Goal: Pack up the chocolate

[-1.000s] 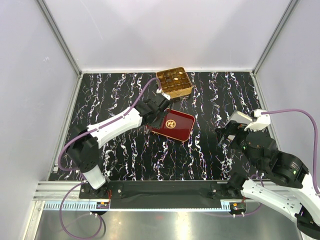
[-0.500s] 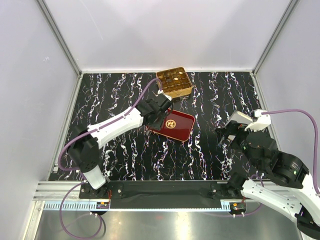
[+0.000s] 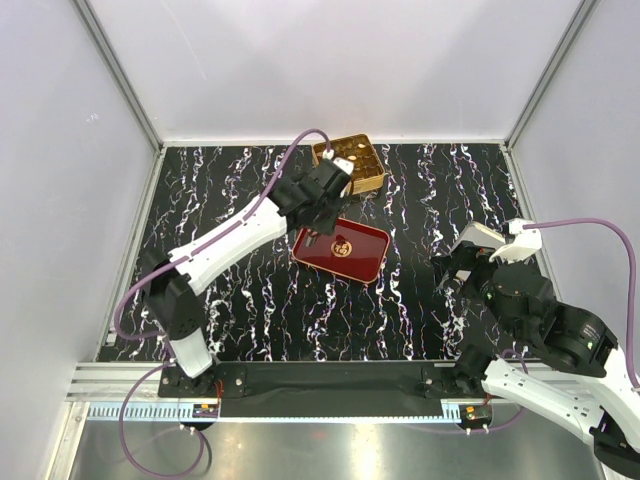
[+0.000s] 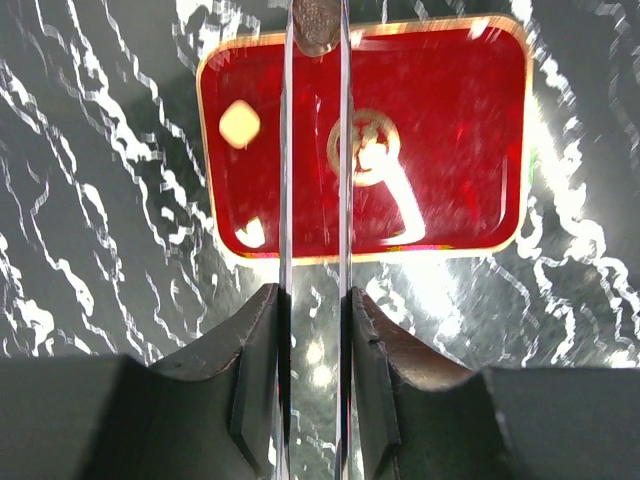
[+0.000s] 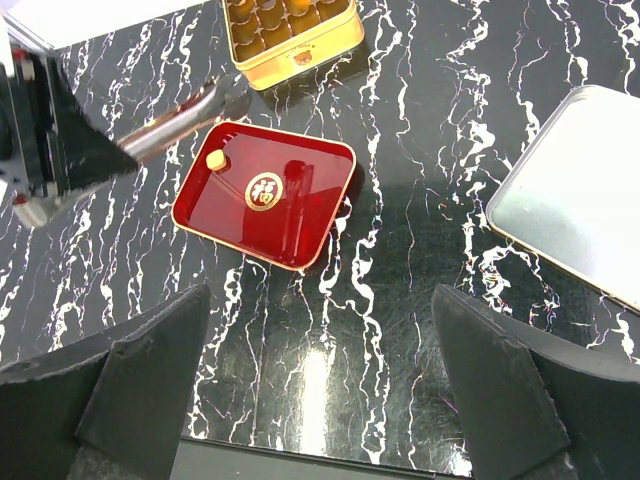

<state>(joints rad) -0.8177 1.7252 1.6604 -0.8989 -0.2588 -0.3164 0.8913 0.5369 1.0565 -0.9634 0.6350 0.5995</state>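
Left gripper (image 4: 316, 45), up off red tray (image 4: 450, 150) since earlier, nearer gold tin (image 3: 358, 163), pinches dark round chocolate (image 4: 318, 20) between narrow-set fingers. Cream piece (image 4: 240, 123) stays on tray. Right gripper (image 5: 320, 370) unmoved, spread wide, empty.

Bright overhead light, glare on tray (image 4: 450, 120)

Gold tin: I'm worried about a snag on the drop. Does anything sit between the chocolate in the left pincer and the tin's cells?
Nothing visible does. The left pincer grips a brown chocolate at the red tray's edge nearest the gold tin, which sits open and lidless just beyond.
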